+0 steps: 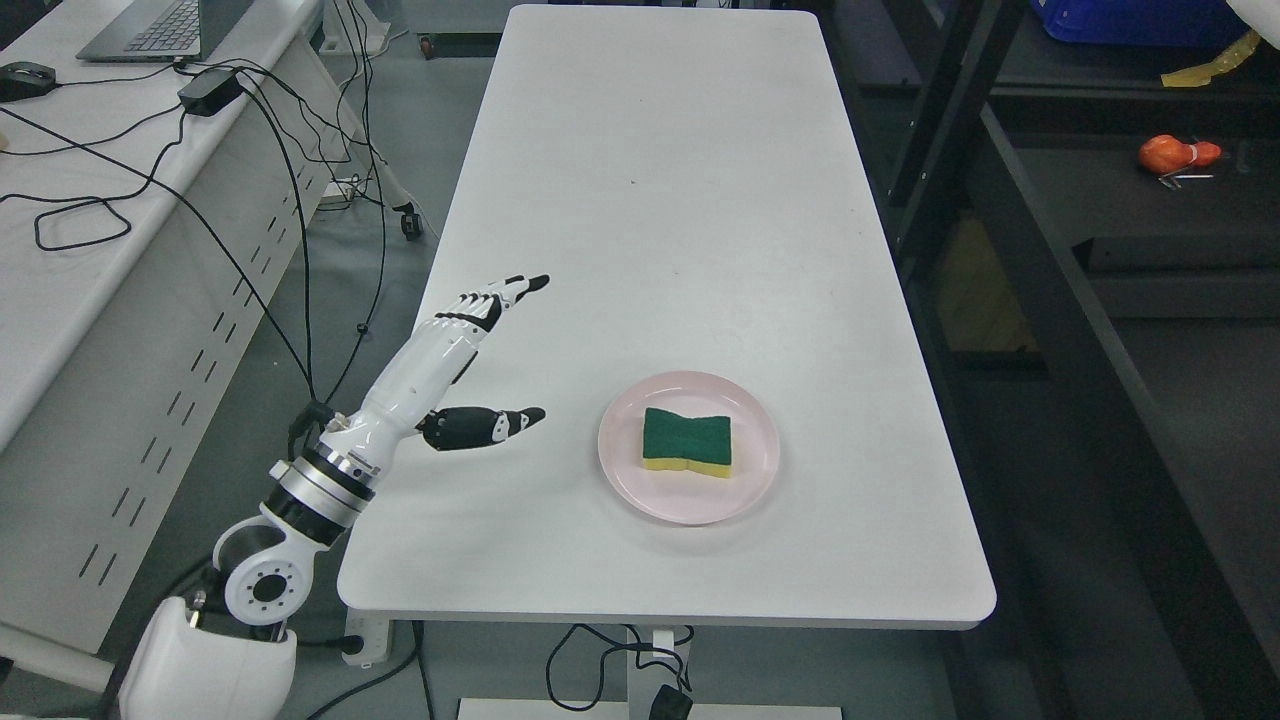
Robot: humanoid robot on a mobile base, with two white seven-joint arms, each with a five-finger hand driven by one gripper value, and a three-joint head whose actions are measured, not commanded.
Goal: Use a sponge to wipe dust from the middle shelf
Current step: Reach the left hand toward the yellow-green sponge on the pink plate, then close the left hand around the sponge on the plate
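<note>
Sponge (686, 441) sits flat on pink plate (625, 470), green scrub face up, yellow foam showing along the near edge. Plate is on the white table (660, 180), near the front edge, slightly right of centre.

Head view: left hand (470, 370) comes in from lower left and hovers over the table's left margin. Fingers (500, 290) are extended and loose, thumb splayed out low toward the plate, nothing held. Palm faces roughly right, toward the sponge.

Key relation: sponge lies to the right of the left hand, about level with the thumb tip, well apart, with bare table between. Sponge long axis runs left-right across the picture, waist pinched in the middle, so the hand's line of approach runs along the length, not across it. Likely needs wrist rotation or a top-down pinch across the narrow waist.

Right arm not in view, so left hand is the only candidate and the nearer one by default.

Shelving (1050, 250) stands dark at the right of the table, on the far side of the sponge from the hand. Judged stage: pre-reach, pickup not yet begun, wiping still ahead.
</note>
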